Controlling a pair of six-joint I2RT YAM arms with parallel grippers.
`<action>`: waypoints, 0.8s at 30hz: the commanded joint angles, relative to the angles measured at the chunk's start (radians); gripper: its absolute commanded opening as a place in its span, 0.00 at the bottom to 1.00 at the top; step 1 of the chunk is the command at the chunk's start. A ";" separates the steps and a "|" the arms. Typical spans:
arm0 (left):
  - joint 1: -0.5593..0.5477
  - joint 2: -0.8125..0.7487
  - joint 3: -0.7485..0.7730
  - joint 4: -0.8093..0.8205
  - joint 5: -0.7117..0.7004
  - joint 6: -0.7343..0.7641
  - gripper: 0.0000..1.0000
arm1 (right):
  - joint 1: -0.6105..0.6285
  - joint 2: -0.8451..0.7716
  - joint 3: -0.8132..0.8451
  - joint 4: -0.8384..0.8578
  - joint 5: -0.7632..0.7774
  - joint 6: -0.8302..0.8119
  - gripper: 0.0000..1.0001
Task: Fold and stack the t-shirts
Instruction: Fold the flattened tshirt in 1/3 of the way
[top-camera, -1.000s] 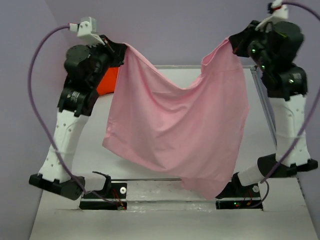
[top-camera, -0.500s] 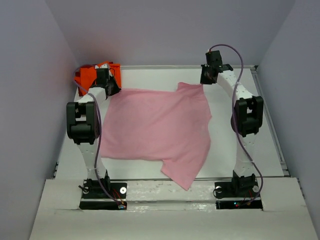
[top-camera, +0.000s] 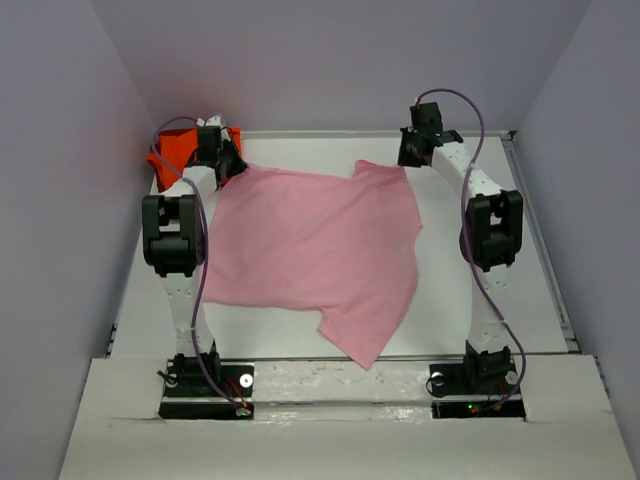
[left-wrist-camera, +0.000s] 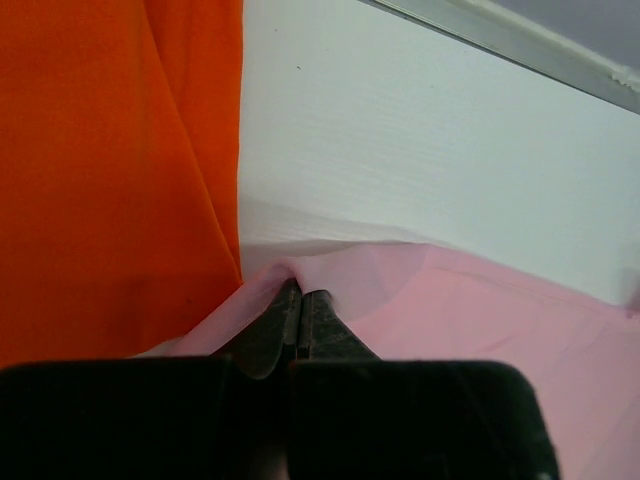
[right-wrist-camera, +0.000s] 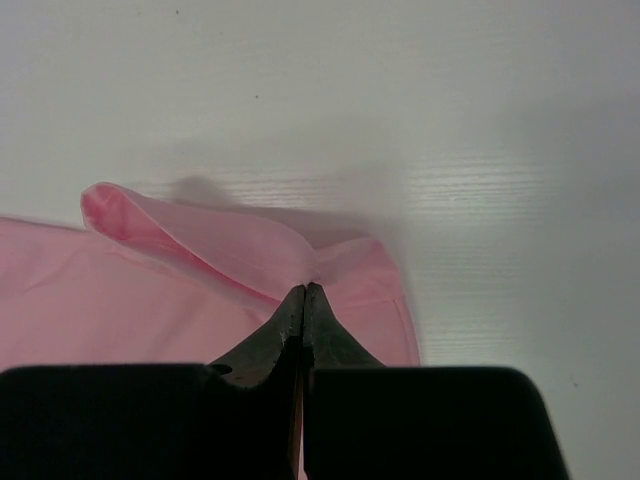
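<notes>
So the left claw (left-wrist-camera: 301, 300) is pinched tight on a little peak of the pink shirt (top-camera: 310, 240), with nothing but cloth between the tips. The right claw (right-wrist-camera: 303, 292) is the same deal, clamped on a rolled-over bit of edge. Hem or sleeve, I can't tell.

From above, the two claws sit at about 11 and 1 o'clock on the shirt, low over the far side of the counter (top-camera: 440, 285). The rest of the shirt lies spread back toward 6.

What worries me:
- Both grips are on a thin nip of fabric, so a quick tug could pull it free.
- The left claw is right beside the orange shirt (top-camera: 175, 150), folded in the 10 o'clock corner. A sloppy move could drag that one along.
- The pink one lies skewed. Fold it as it is and you'd probably get a lopsided packet.

Looks-wise, the pink shirt is mostly flat with soft ripples. Its far edge sags between the claws, and one pointed corner trails toward 6, close to the counter's near edge.
</notes>
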 joint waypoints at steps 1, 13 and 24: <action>-0.002 -0.082 0.006 0.039 0.014 0.019 0.00 | -0.004 -0.121 -0.082 0.046 -0.026 0.025 0.00; 0.035 -0.354 -0.198 -0.006 -0.024 0.019 0.00 | -0.004 -0.501 -0.555 0.123 0.007 0.065 0.00; 0.038 -0.493 -0.365 -0.041 -0.075 0.073 0.00 | 0.005 -0.702 -0.826 0.140 -0.005 0.083 0.00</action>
